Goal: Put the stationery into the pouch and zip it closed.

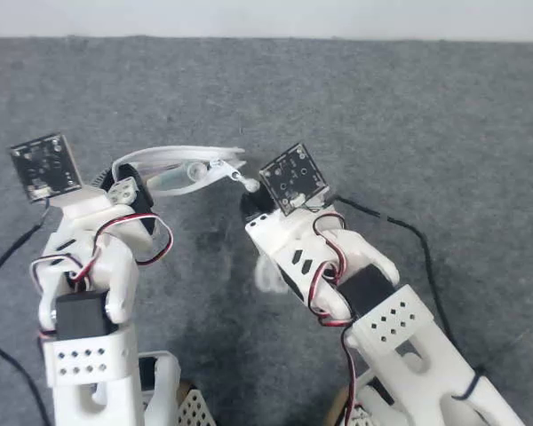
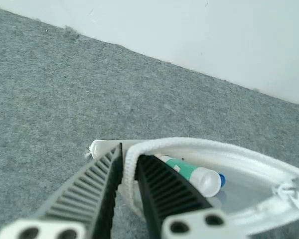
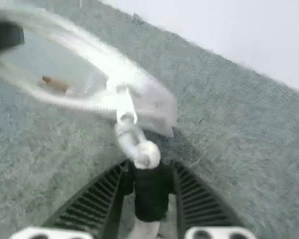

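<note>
In the high view the clear pouch (image 1: 173, 173) with its white zipper band sits at upper centre of the frame above the grey felt (image 1: 382, 115), stretched between the two arms. The left gripper (image 1: 129, 189) meets its left end and the right gripper (image 1: 251, 202) its right end. The left wrist view makes the hold plain: the left gripper (image 2: 129, 159) has its black ribbed fingers pinched onto the pouch's (image 2: 239, 154) white zipper band. This view looks into the pouch, where a white tube (image 2: 194, 174) with a green label and blue cap lies behind the band, and the zipper slider (image 2: 289, 191) sits at the far end. A white wall (image 2: 214, 35) rises beyond the felt. The right wrist view shows the right gripper (image 3: 149, 172) opening around the black end of the zipper pull (image 3: 147, 157), whose white bead sits just past the fingertips, strung to the slider on the pouch (image 3: 97, 55). A small brown item (image 3: 55, 83), too blurred to name, lies inside.
</note>
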`<state>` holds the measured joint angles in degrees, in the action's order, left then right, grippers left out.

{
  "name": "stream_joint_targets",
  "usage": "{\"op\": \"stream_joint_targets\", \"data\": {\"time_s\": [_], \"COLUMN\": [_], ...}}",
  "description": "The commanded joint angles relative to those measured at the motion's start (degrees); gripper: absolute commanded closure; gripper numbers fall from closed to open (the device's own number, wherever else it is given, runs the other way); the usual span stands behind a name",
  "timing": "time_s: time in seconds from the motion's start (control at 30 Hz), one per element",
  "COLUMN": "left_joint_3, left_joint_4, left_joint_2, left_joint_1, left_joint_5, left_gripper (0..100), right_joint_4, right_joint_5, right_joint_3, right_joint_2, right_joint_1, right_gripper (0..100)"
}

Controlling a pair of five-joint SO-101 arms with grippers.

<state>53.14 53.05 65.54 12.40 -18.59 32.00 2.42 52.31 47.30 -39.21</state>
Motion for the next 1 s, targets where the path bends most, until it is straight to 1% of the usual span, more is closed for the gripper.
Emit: {"op": "stream_joint_targets", "data": {"time_s": [0.0,0.1,0.17,0.57,0.8,0.97], "left_joint_3": [-0.2,-0.2,-0.2,-0.2,-0.2,-0.2], "left_joint_4": [-1.8,-1.8,-1.8,-1.8,-1.8,-1.8], "left_joint_2": [0.4,0.4,0.4,0.4,0.4,0.4], "left_joint_1": [0.2,0.2,0.2,0.2,0.2,0.2], "left_joint_5": [-0.9,-0.9,-0.9,-0.9,-0.9,-0.9], "left_gripper": [99,99,99,99,99,99], "right_joint_4": [-7.4,-15.6,-18.9,-21.1,-31.1,-33.3], "right_joint_5": [0.9,0.9,1.0,0.9,0.9,0.9], "right_joint_3": [1.8,5.2,6.4,6.9,11.4,12.2], "right_joint_2": [0.0,-1.8,-2.5,-4.4,-4.4,-4.4], "right_joint_1": [-1.1,-0.9,-0.8,-0.8,-1.0,-0.9], "right_gripper": [88.2,90.1,90.5,90.1,90.5,90.5]}}
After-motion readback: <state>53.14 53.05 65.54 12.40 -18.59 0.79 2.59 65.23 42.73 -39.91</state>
